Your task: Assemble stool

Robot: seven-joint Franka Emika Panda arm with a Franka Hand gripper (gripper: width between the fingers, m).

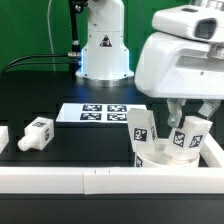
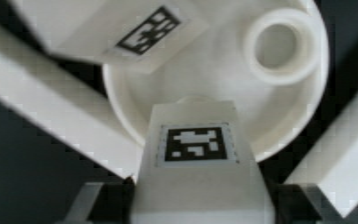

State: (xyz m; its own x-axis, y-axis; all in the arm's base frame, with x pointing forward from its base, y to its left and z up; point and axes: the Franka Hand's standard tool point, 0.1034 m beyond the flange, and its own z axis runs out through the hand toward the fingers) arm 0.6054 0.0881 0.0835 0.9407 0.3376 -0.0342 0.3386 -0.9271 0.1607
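The round white stool seat (image 1: 158, 157) lies at the exterior view's right, against the front rail. Two tagged legs stand on it: one leg (image 1: 140, 128) is free, and the other leg (image 1: 186, 137) sits between my fingers. My gripper (image 1: 192, 120) reaches down from above and is shut on that leg. In the wrist view the held leg (image 2: 197, 145) runs between my fingers (image 2: 105, 203), over the seat (image 2: 247, 100) with its open socket recess (image 2: 277, 45). The other standing leg (image 2: 131, 30) shows beyond it. A loose leg (image 1: 37, 132) lies at the exterior view's left.
The marker board (image 1: 100, 113) lies mid-table in front of the robot base (image 1: 103, 50). A white border rail (image 1: 90, 180) runs along the front and up the right side, and shows in the wrist view (image 2: 43, 105). Another white part (image 1: 3, 136) peeks in at the far left edge.
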